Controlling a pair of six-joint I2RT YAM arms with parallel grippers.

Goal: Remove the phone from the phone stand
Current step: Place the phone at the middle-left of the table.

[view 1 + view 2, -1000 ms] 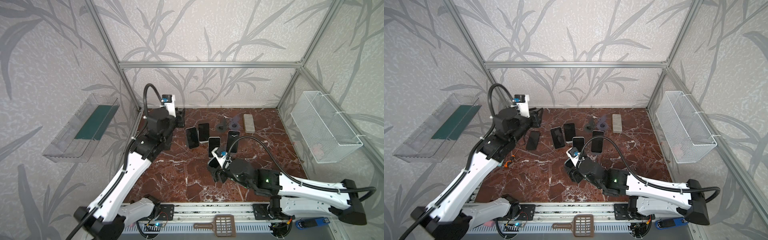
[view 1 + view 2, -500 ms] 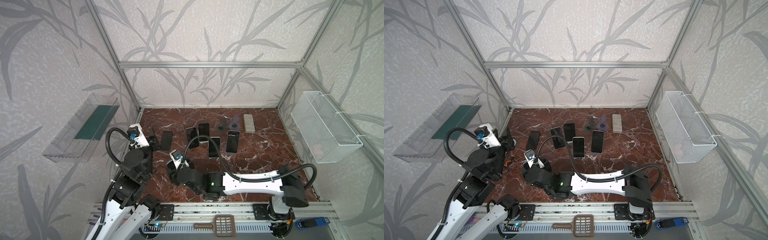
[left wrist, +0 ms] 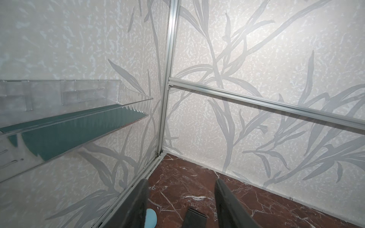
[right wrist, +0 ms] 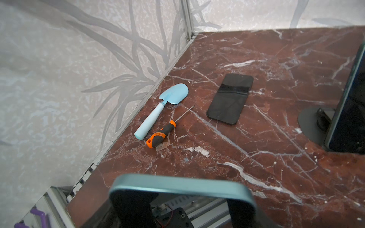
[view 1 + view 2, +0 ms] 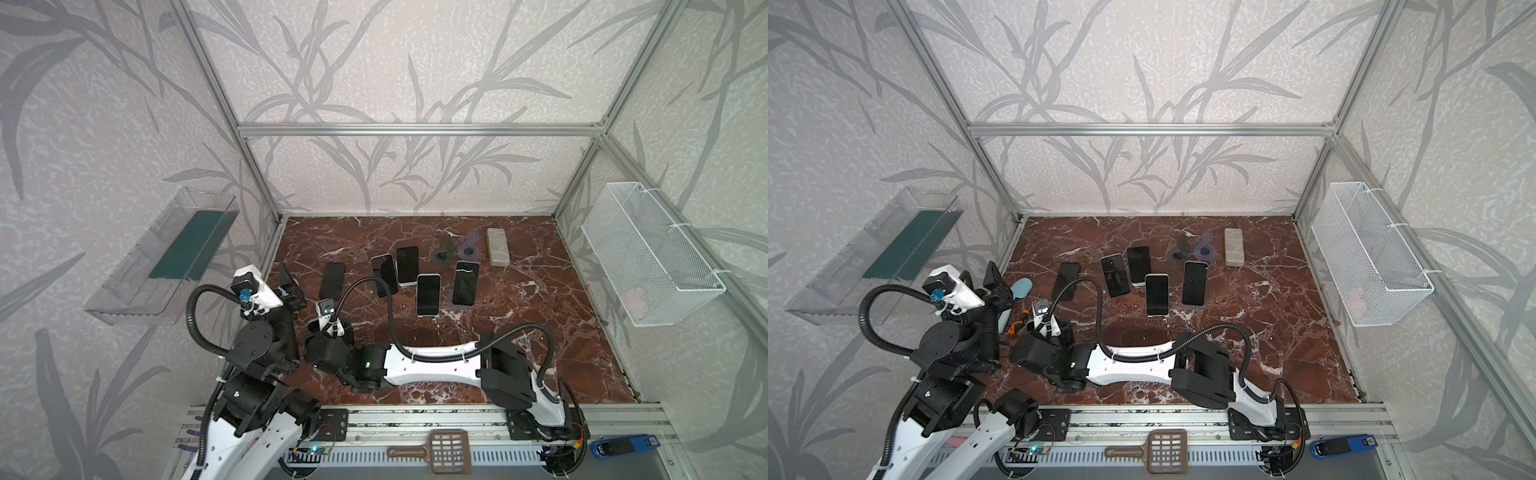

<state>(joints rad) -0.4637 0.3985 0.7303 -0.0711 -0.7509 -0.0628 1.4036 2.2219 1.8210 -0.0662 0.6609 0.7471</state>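
Marble counter, leaf-print walls — right end effector grips teal-edged phone; left end effector open, empty, near counter's left edge.

**Camera arrangement.** Both top views looked steeply down from above the 6 o'clock rail, covering the whole table. Both wrist views sat low and close, facing the 10 o'clock corner and sharing the blue trowel.

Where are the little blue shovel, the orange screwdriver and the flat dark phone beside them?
Blue shovel (image 4: 158,111): right wrist view, upper part of its handle.
Orange screwdriver (image 4: 171,124): right wrist view, orange collar.
Dark phone (image 4: 230,98): right wrist view, screen centre.
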